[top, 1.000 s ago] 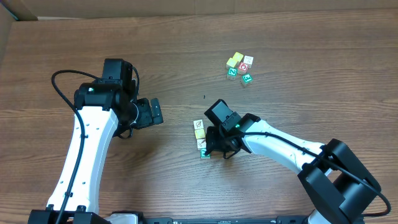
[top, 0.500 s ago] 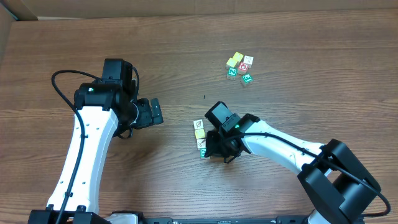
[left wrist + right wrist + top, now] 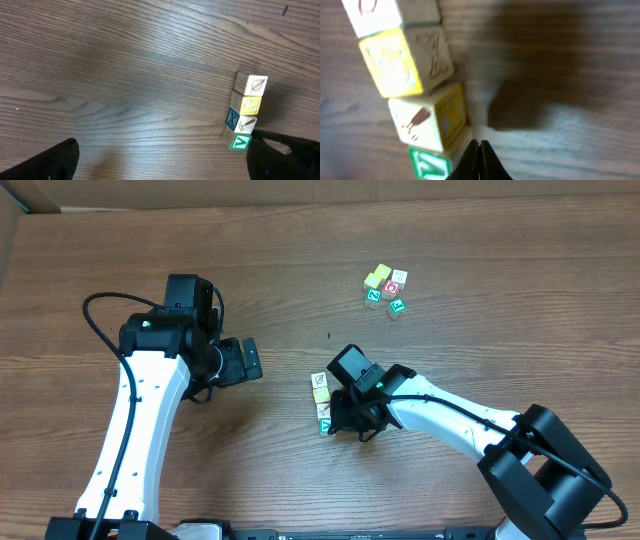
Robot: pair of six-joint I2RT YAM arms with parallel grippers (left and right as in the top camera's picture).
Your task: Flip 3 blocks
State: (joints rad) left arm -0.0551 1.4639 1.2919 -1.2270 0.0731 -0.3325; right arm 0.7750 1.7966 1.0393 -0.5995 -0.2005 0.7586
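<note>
Several small wooden blocks lie in a short row mid-table: a leaf-marked block [image 3: 320,381], a yellow block [image 3: 322,394], a hammer-marked block [image 3: 325,410] and a green-faced block [image 3: 326,426]. The same row shows in the left wrist view, from the leaf block [image 3: 251,84] down to the green V block [image 3: 240,142]. My right gripper [image 3: 336,423] is shut, its tips [image 3: 479,148] low at the table and pressed against the side of the green block [image 3: 432,162], beside the hammer block [image 3: 420,122]. My left gripper [image 3: 250,361] hovers open to the left of the row, holding nothing [image 3: 162,152].
A cluster of more cubes [image 3: 378,280], including a red-faced one [image 3: 391,287], sits at the back right. A cardboard edge [image 3: 20,205] runs along the far left corner. Bare wood lies between the left gripper and the row.
My right gripper has edged slightly toward me against the row's near end, nudging the green block a little. The left arm has not moved.
</note>
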